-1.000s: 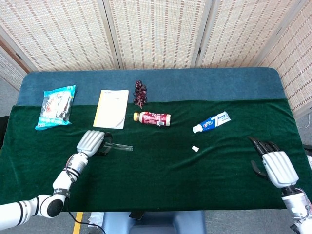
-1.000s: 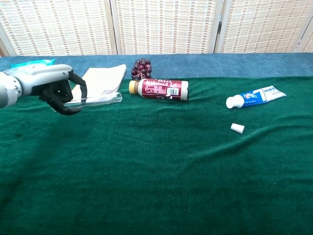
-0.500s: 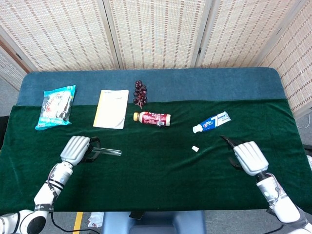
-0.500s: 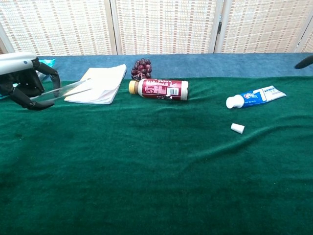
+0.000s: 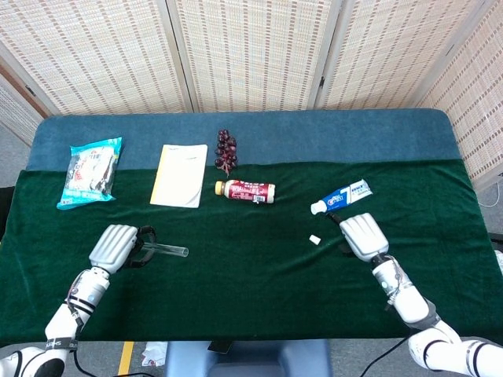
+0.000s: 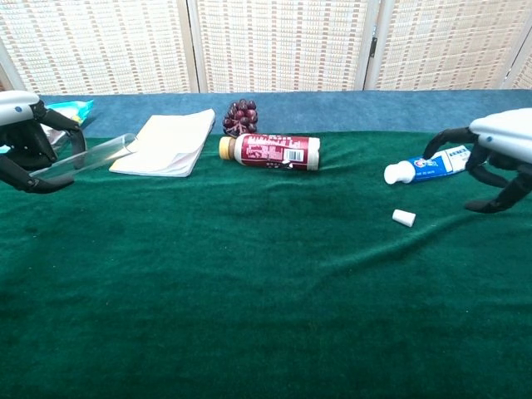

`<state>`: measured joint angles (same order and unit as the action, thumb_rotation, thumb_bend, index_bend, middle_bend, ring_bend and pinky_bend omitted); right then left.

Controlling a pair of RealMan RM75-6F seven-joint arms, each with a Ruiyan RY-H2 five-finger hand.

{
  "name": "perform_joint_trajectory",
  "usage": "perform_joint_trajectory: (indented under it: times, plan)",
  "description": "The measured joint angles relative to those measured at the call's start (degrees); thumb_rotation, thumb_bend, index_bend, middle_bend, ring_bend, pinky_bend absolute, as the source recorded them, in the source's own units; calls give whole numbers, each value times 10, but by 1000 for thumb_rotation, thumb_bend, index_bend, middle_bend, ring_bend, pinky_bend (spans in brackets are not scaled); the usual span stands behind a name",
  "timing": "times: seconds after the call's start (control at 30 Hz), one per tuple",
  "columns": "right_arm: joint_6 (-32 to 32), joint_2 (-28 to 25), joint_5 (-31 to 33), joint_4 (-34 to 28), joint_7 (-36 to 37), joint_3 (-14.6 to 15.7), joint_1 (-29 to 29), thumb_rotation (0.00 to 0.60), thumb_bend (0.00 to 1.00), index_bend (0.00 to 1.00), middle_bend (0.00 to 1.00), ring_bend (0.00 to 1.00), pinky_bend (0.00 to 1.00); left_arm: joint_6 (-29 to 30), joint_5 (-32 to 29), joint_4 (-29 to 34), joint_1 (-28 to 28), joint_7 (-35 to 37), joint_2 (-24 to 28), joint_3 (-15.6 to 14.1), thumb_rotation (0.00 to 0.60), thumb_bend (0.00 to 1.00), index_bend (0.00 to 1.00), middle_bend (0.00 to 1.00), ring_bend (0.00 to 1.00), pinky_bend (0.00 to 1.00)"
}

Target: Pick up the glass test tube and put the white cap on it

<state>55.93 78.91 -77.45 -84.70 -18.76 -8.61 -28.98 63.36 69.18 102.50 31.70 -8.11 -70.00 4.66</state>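
Note:
My left hand (image 5: pixel 116 247) (image 6: pixel 23 137) holds the clear glass test tube (image 5: pixel 167 251) (image 6: pixel 91 154) off the green cloth at the left, the tube's open end pointing right. The small white cap (image 5: pixel 314 239) (image 6: pixel 403 218) lies on the cloth right of centre. Just right of the cap hovers my right hand (image 5: pixel 361 234) (image 6: pixel 497 154), fingers curved and apart, holding nothing.
A toothpaste tube (image 5: pixel 340 196) (image 6: pixel 434 164) lies behind the cap. A drink bottle (image 5: pixel 246 190) (image 6: pixel 270 150), grapes (image 5: pixel 226 150) (image 6: pixel 241 115) and a notepad (image 5: pixel 180 174) (image 6: pixel 166 142) sit mid-table. A snack bag (image 5: pixel 90 170) lies at far left on the blue cloth (image 5: pixel 314 133).
My left hand has drawn the test tube back toward the near left and lifted it. My right hand has travelled in from the right edge to just beside the white cap.

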Motion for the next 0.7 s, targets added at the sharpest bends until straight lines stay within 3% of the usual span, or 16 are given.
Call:
perform_joint_trajectory:
  times: [0.3,0.7]
  plan:
    - [-29,62,21,68,-11,1,-38,600,309,234,855,1000,926,-7,3,-5,-3,1,-4,1,600,436,695,1000,947,909]
    - [-34,97,25,104,-15,6,-63,600,309,234,855,1000,925,-16,3,-9,-4,0,-10,4,600,436,696,1000,947,909]
